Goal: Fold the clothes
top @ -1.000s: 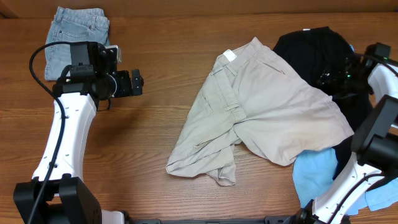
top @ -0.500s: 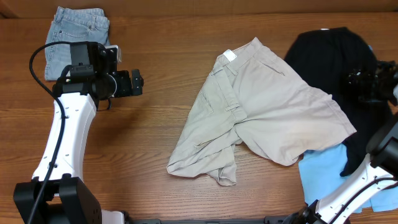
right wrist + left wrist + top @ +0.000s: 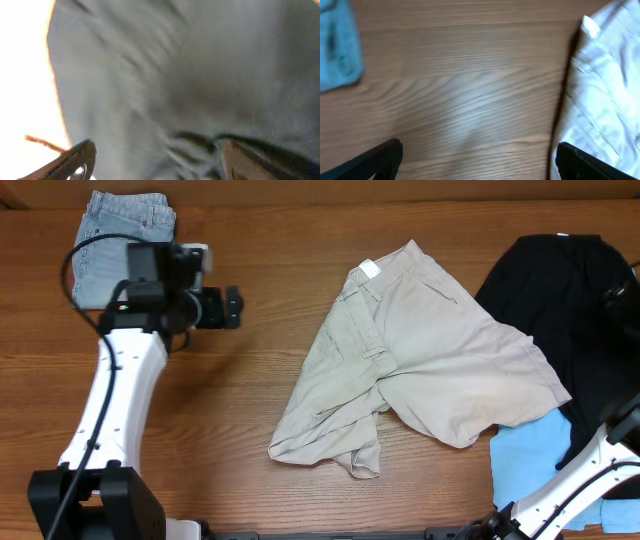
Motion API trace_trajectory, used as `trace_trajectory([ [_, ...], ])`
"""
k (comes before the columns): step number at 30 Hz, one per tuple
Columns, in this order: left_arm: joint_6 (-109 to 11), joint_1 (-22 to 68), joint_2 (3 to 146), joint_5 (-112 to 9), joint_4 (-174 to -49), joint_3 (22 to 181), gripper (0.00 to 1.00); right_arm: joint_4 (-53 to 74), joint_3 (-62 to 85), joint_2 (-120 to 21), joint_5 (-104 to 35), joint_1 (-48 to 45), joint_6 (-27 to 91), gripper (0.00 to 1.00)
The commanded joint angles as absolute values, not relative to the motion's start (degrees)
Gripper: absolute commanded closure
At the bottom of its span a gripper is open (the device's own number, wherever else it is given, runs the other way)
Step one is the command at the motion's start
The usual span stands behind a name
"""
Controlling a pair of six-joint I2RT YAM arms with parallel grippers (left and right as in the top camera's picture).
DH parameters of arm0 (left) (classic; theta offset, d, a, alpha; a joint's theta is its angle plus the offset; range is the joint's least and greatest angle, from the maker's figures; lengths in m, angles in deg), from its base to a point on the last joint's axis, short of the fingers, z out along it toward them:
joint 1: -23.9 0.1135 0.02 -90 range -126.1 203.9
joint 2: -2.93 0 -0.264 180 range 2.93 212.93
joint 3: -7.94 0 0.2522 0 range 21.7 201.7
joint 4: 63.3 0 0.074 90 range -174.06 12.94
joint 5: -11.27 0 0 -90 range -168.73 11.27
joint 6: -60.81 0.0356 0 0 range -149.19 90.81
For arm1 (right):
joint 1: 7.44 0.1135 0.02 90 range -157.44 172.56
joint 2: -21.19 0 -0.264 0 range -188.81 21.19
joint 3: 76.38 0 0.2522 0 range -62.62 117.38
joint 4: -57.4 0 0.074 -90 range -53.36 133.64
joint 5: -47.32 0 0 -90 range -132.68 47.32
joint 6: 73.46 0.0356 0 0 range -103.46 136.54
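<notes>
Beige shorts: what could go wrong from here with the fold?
The beige shorts lie crumpled, with the lower leg bunched; folding as is may trap wrinkles.
Their right hem touches the light-blue cloth and black garment, so a grasp there might drag those along.

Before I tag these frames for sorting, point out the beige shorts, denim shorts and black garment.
beige shorts (image 3: pixel 450 360), overhead view, right leg panel.
denim shorts (image 3: pixel 118 220), overhead view, upper part, clear of the arm.
black garment (image 3: pixel 560 310), overhead view, middle of the cloth.
</notes>
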State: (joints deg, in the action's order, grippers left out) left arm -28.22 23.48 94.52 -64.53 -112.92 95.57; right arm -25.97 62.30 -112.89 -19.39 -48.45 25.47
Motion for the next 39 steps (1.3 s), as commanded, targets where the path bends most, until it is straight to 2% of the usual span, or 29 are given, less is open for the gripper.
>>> trace_trajectory([
  [1, -24.3, 15.8, 94.8, -69.8, -111.9, 98.5, 0.00, -34.4, 78.1, -110.4, -14.3, -47.0, 23.7, 0.12],
  [6, -21.0, 5.9, 94.8, -76.5, -112.7, 100.6, 0.00, -46.6, 93.5, -108.1, -14.8, -44.6, 22.5, 0.06],
  [10, -20.1, -1.4, 95.5, -78.3, -112.5, 100.6, 0.00, -52.7, 100.2, -106.6, -15.7, -43.2, 22.5, 0.05],
  [16, -16.2, -9.5, 101.5, -81.1, -111.1, 100.6, 0.00, -53.4, 100.9, -105.6, -16.0, -41.6, 22.5, 0.05],
  [22, -12.2, -16.2, 106.7, -81.2, -112.3, 100.6, 0.07, -53.4, 100.3, -105.6, -17.1, -39.5, 22.5, 0.05],
  [26, -9.5, -20.8, 108.3, -83.0, -114.2, 100.6, 0.08, -53.4, 100.2, -105.6, -20.0, -38.2, 22.5, 0.05],
  [30, -9.5, -22.7, 109.4, -85.3, -114.1, 100.6, 0.10, -53.4, 100.2, -105.6, -20.1, -37.3, 22.5, 0.05],
  [34, -9.7, -22.6, 110.9, -85.2, -114.6, 100.6, 0.20, -53.4, 100.2, -105.6, -20.1, -37.1, 22.5, 0.05],
  [39, -9.8, -22.2, 113.8, -85.6, -114.6, 100.6, 0.21, -53.4, 100.2, -105.6, -20.1, -37.1, 22.5, 0.05],
])
